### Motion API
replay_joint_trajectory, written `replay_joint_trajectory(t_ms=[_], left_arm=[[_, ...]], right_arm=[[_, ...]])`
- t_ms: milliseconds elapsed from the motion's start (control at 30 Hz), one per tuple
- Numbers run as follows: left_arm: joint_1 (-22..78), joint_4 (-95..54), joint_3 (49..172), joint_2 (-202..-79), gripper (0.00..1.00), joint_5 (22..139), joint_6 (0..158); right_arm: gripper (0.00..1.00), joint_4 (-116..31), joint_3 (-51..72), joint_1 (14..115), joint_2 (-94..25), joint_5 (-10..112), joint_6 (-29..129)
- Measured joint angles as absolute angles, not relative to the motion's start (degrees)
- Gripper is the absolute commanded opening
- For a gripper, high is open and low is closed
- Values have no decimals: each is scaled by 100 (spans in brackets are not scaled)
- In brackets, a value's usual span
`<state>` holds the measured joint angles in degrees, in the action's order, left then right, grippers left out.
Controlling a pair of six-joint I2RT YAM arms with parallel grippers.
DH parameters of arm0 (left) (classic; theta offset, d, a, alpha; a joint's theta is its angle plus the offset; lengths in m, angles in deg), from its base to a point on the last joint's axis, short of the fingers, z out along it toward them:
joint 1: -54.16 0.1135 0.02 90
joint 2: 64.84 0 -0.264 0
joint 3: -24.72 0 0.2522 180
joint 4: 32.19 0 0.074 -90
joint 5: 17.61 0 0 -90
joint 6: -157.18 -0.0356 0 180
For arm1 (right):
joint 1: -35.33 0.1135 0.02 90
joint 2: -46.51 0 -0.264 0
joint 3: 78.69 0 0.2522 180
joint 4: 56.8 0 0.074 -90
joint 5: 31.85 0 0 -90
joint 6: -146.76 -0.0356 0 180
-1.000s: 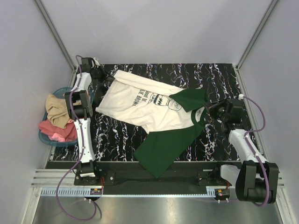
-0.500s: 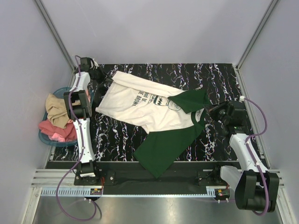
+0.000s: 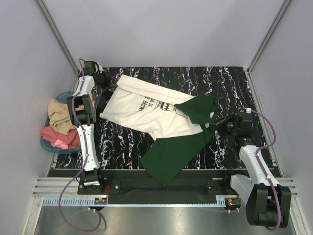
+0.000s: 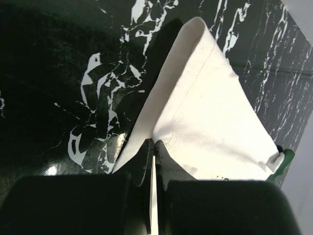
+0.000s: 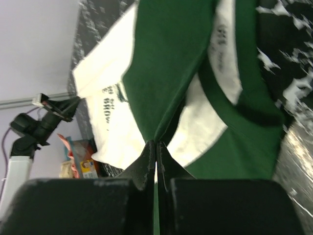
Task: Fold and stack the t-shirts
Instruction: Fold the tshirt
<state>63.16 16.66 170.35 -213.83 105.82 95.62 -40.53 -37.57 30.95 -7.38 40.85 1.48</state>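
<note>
The black, white-veined marble tabletop (image 3: pixel 234 88) fills the middle of the walled cell, with an aluminium rail (image 3: pixel 161 198) along its near edge.

The cream-white t-shirt (image 3: pixel 139 110) lies spread on the left-centre of the tabletop, slanting from the far-left corner toward the middle. Its dark chest lettering (image 3: pixel 146 104) reads sideways in the top view.

A dark green sleeve and the collar of the same t-shirt (image 3: pixel 173 152) lie in front and to the right. The sleeve reaches almost to the near edge of the tabletop. A raised green fold (image 3: pixel 200 106) lies over the right end of the cream shirt and hides part of the print there.

The left arm (image 3: pixel 83 127) runs up the table's left edge, between the shirt and the basket. The right arm (image 3: pixel 254 156) angles in from the near-right corner.

Off the left edge sits a blue laundry basket (image 3: pixel 45 143). It holds a tan garment (image 3: pixel 61 115) on top of a pinkish-red one (image 3: pixel 61 137).

The left gripper (image 4: pixel 154 147) is at the far-left corner. Its jaws are pressed together on a hemmed corner of the cream shirt (image 4: pixel 205 122), which is lifted off the marble.

The right gripper (image 5: pixel 156 147) is at the right of the shirt. Its jaws are pinched tight on an edge of the green cloth (image 5: pixel 171 58), beside the collar and its white label (image 5: pixel 227 44).
</note>
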Motion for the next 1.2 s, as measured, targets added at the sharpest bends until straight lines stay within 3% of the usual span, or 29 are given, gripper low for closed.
replay_joint_trajectory(t_ms=[533, 1200], left_arm=[[6303, 1817, 17035, -21383, 0, 10403, 9318], [6298, 1924, 17022, -21383, 0, 10318, 9245]], right_arm=[[0, -2941, -4461, 3127, -325, 3943, 233], [0, -2840, -5154, 3359, 410, 3910, -143]])
